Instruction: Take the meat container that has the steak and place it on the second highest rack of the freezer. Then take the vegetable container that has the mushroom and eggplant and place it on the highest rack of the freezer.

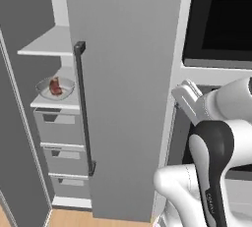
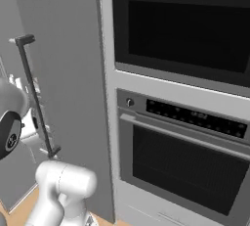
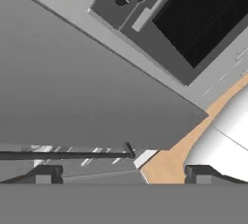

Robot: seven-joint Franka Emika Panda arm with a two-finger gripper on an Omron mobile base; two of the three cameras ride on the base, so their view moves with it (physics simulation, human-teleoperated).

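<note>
Steak (image 1: 55,86), a reddish-brown marbled slab, is lying in the light grey rounded-square meat container (image 1: 55,89) on the tall grey freezer's (image 1: 125,93) second-highest shelf, seemingly already delivered. The hand (image 3: 123,174) is hovering wide and empty beside the door, probably freed for the vegetable tray.

Reddish-brown steak (image 1: 55,87), grey freezer (image 1: 125,98)

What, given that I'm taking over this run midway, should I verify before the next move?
1. Freezer door swung open: ok.
2. Meat container with the steak set on the shelf just under the highest rack: ok.
3. Space on the highest rack for the tray: ok, as far as visible.
4. Hand open, nothing between its fingertips: ok.
5. Vegetable container located: cannot tell.
</note>
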